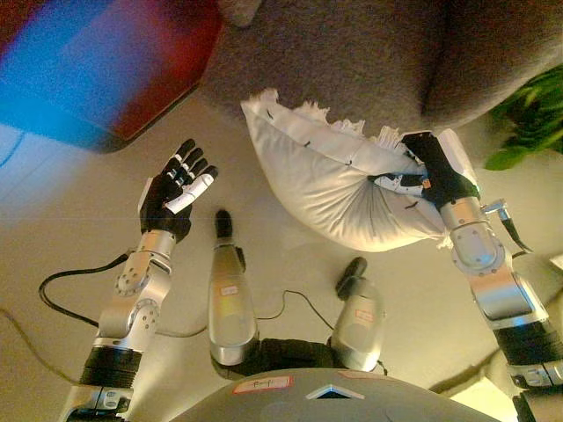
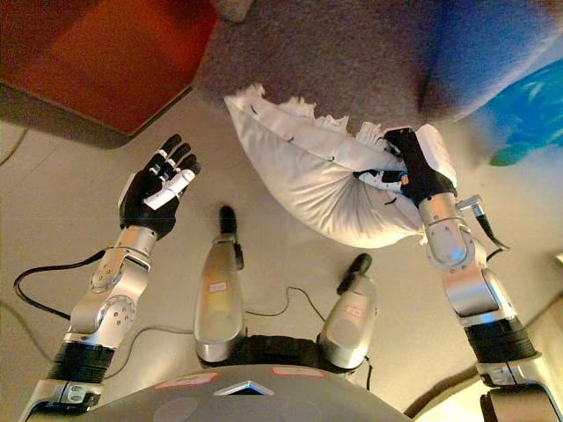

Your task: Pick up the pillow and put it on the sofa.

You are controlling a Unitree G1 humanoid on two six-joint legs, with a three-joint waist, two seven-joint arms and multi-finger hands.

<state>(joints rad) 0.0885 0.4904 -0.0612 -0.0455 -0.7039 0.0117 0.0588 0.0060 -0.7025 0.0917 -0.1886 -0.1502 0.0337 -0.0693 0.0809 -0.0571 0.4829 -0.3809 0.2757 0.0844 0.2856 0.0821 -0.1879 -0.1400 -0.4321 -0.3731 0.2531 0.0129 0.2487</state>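
A white pillow [image 1: 325,176] with a fringed edge hangs above the pale floor, just in front of the grey sofa [image 1: 369,53]. My right hand [image 1: 431,171] is shut on the pillow's right end, fingers pinching its bunched cloth. The pillow's far fringed edge touches or overlaps the sofa's front. My left hand [image 1: 176,189] is raised at the left, apart from the pillow, with straight spread fingers and nothing in it.
A red-brown piece of furniture [image 2: 106,53] stands at the upper left, next to the sofa. A green plant [image 1: 532,119] shows at the right edge. Pale floor [image 1: 53,229] lies between me and the sofa.
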